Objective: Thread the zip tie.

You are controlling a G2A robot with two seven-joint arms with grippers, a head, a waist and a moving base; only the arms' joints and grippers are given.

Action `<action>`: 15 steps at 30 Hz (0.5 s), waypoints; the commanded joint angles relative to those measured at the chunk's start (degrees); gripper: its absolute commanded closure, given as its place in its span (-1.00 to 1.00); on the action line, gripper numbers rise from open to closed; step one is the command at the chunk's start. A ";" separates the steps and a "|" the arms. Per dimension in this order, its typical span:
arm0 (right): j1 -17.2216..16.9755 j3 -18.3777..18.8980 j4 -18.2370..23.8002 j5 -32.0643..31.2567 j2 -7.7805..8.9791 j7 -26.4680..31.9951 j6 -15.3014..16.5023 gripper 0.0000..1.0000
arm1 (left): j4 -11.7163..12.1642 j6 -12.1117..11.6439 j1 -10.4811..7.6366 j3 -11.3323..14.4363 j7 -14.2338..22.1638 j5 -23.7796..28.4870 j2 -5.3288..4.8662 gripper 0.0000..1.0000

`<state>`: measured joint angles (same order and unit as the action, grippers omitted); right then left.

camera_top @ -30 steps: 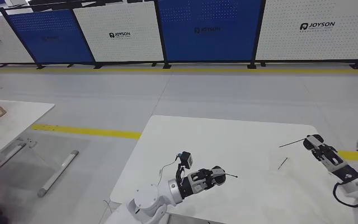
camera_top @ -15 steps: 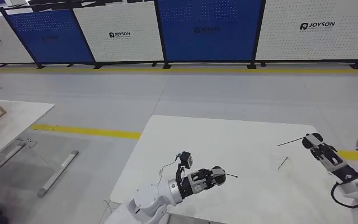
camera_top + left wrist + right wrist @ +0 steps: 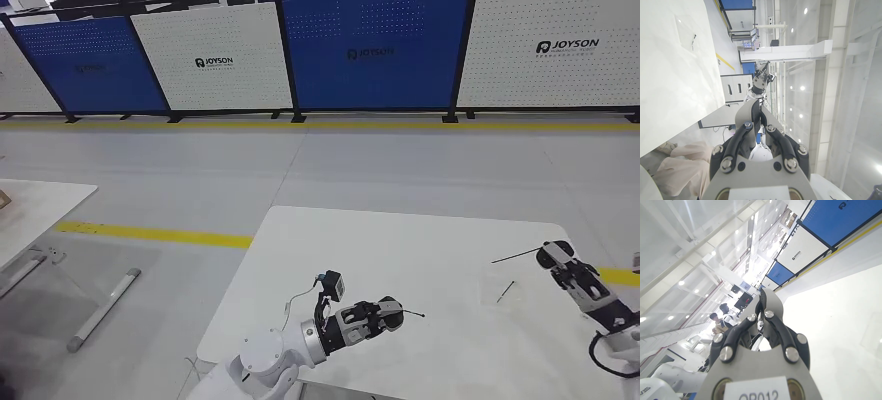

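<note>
Zip tie (image 3: 518,256) clamped in right gripper (image 3: 546,253), edged slightly toward left gripper (image 3: 397,312), itself motionless, clenched on second tie (image 3: 412,314). Ends well apart; threading not begun.

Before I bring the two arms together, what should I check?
1. Right gripper shut on the zip tie: ok.
2. Left gripper shut on a thin black piece: ok.
3. Zip tie's free end lined up with that piece: not ok, they are far apart.
4. Which end carries the head: cannot tell.
5. Loose black piece on the table lies clear of both grippers: ok.
</note>
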<state>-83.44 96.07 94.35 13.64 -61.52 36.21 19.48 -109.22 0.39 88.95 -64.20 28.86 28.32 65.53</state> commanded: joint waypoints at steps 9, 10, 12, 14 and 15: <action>-1.17 -4.02 -0.57 -14.47 -1.08 -18.89 -2.31 1.00 | 0.00 0.00 0.00 0.00 0.00 0.00 0.00 1.00; -1.35 -4.97 -0.87 -16.24 -1.22 -20.13 -2.25 1.00 | 0.00 0.00 0.00 0.00 0.00 0.00 0.00 1.00; -1.69 -6.75 -1.44 -18.91 -1.49 -22.18 -1.93 1.00 | 0.00 0.00 0.00 0.00 0.00 0.00 0.00 1.00; -1.75 -8.03 -1.92 -21.42 -1.69 -23.61 -1.29 1.00 | 0.00 0.00 0.00 0.00 0.00 0.00 0.00 1.00; -1.83 -8.32 -1.86 -22.78 -1.74 -24.44 -1.03 1.00 | 0.00 0.00 0.00 0.00 0.00 0.00 0.00 1.00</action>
<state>-85.22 88.05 92.49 -7.68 -63.21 12.56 18.18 -109.22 0.39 88.95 -64.20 28.86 28.32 65.53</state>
